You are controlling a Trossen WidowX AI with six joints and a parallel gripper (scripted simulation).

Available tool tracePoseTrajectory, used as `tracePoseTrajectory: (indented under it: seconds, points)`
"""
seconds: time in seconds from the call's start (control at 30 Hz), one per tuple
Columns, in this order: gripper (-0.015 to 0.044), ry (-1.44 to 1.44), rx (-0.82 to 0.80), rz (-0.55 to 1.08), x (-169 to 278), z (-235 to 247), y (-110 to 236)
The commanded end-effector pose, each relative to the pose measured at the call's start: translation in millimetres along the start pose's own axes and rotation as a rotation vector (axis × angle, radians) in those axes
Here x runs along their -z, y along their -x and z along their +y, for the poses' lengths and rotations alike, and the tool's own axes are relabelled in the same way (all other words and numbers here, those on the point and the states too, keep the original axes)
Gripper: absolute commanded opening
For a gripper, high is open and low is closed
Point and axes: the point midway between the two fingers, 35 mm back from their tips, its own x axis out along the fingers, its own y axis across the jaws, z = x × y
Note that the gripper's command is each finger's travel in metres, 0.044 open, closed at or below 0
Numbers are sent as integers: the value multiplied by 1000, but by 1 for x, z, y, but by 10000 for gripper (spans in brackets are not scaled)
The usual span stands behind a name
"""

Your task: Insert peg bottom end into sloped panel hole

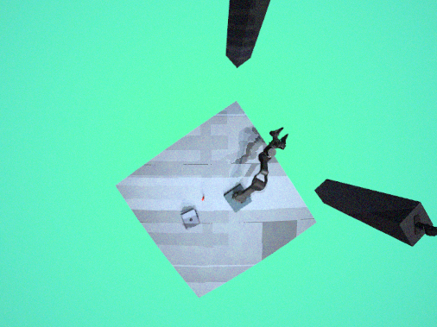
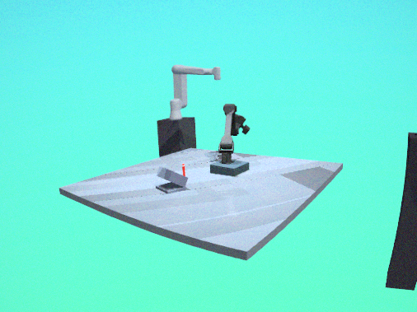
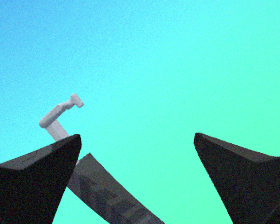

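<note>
In the top view, the gripper (image 1: 280, 136) is seen spread wide beyond the far edge of the grey table (image 1: 242, 253), with nothing between its two dark fingers. The arm (image 1: 261, 166) is traced back from it to a blue-grey base plate (image 1: 233, 206). The red peg (image 1: 203, 198) is found well apart from the gripper, on the table on the other side of the base plate, and the sloped panel (image 1: 190, 217) with its single hole lies further off still, just past the peg. Two dark pillars (image 1: 248, 15) are seen outside the table.

In the exterior view, the gripper (image 2: 243, 127) is held high above the table (image 2: 231, 225), turned away from the task's things. The peg (image 2: 183, 169) is shown upright far below and to one side of it, just behind the upper edge of the tilted panel (image 2: 173, 177). A pale grey arm (image 2: 180, 86) on a dark block (image 2: 176, 136) stands behind the table.

In the wrist view, both fingers are shown fully parted and nothing is gripped; only a dark pillar (image 3: 119, 206) and the distant pale arm (image 3: 59, 115) are framed between and beside them. Neither peg nor panel is caught here.
</note>
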Motion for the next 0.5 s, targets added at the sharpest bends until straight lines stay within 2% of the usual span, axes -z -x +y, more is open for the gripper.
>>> tracePoseTrajectory:
  seconds: [0.0, 0.47]
  points:
    - [440, 30, -16, 75, 23, 18, 7]
    - [440, 125, -103, 297, 92, 90, 37]
